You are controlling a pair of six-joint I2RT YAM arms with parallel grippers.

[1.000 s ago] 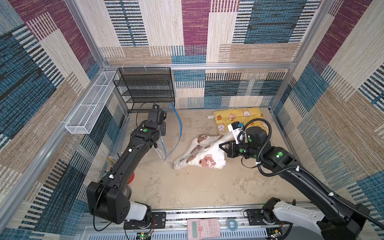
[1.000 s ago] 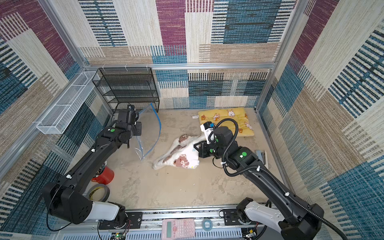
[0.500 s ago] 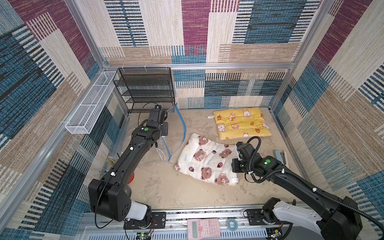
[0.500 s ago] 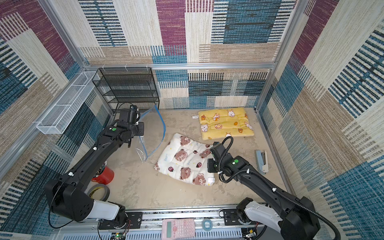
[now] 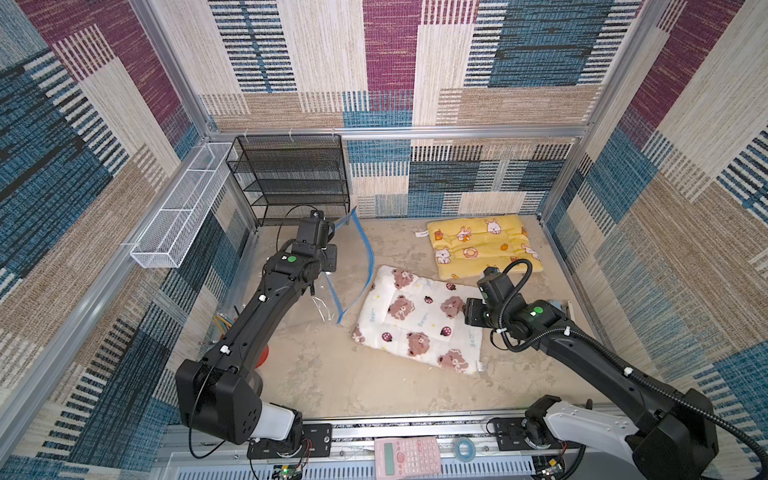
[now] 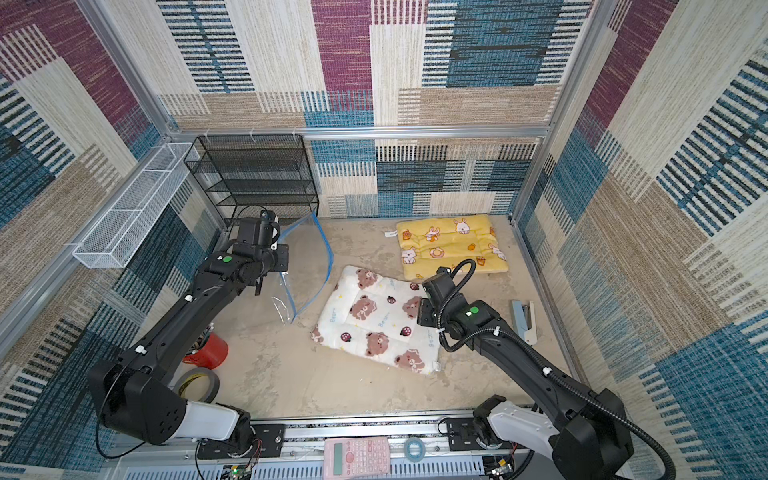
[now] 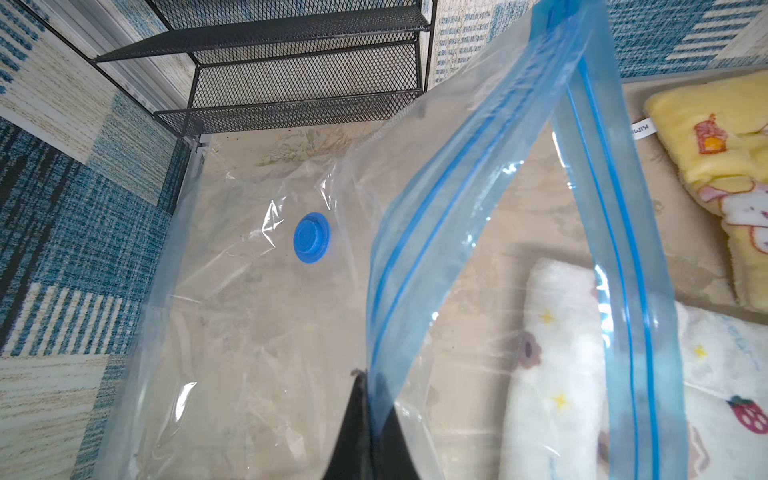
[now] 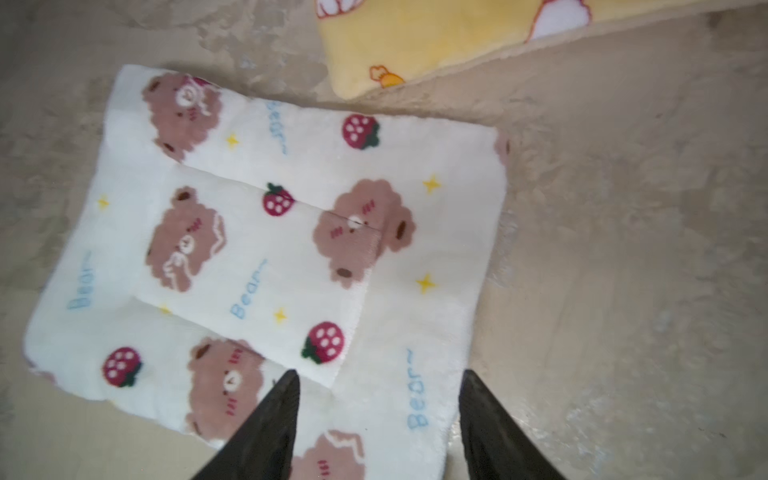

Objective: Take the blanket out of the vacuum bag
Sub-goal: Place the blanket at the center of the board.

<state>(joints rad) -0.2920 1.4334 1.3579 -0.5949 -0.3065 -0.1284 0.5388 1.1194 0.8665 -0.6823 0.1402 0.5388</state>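
The left claw (image 7: pixel 360 386) is pressed together on the bag (image 7: pixel 257 316), pinching it at the zip strip (image 7: pixel 440 216). It holds that edge up off the surface (image 5: pixel 332 374). This lifted grip looks meant to keep the mouth gaping, and the strip arches in a wide loop in both top views. The rest of the bag lies slack toward the far left corner of the surface, in front of the rack (image 5: pixel 291 178). Its valve cap (image 7: pixel 311 237) faces up, and I see nothing inside the clear plastic.

The blanket (image 5: pixel 415 320), white with bears and strawberries, lies spread out flat in the middle of the surface. It is wholly outside the bag, with its nearest corner just beside the open mouth. The right claw (image 8: pixel 380 376) is spread over the blanket's right edge with nothing between its jaws. The tips do not touch the cloth. Spread jaws over a blanket resting on its own weight read as a release, so I judge the removal done. The left claw's grip on the bag now serves no clear purpose.

A yellow blanket (image 5: pixel 478 245) lies at the far right corner, apart from the white one, and plays no part here.
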